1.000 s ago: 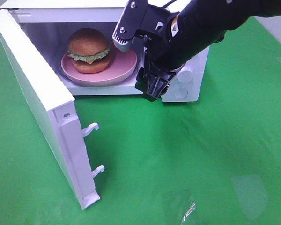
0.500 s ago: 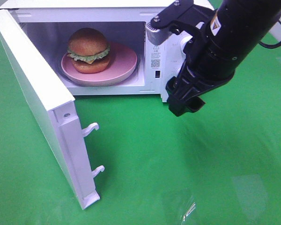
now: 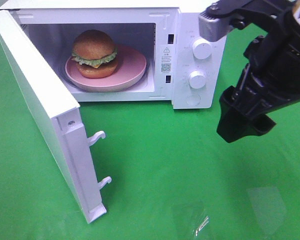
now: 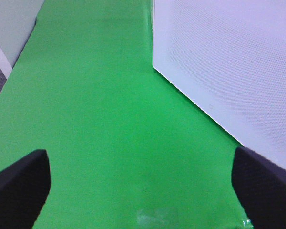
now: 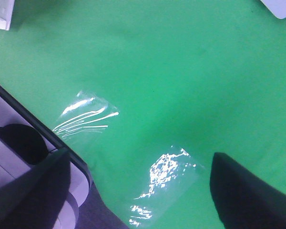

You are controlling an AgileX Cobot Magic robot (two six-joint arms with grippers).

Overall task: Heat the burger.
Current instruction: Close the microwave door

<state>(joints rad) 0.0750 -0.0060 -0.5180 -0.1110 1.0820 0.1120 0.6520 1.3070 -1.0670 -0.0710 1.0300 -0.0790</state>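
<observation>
Awaiting door closure: the burger (image 3: 94, 54) is loaded, heating not yet begun.
It sits on the pink plate (image 3: 132, 67) inside the microwave (image 3: 175, 30), door (image 3: 37, 100) wide open. The right pincer (image 3: 242, 125), spread and empty, hangs over the bench (image 3: 165, 165) beyond the dials (image 3: 197, 79), well apart from the burger. The left pincer (image 4: 140, 188) is spread too. Judged next: swing the door shut, then set a dial.
</observation>
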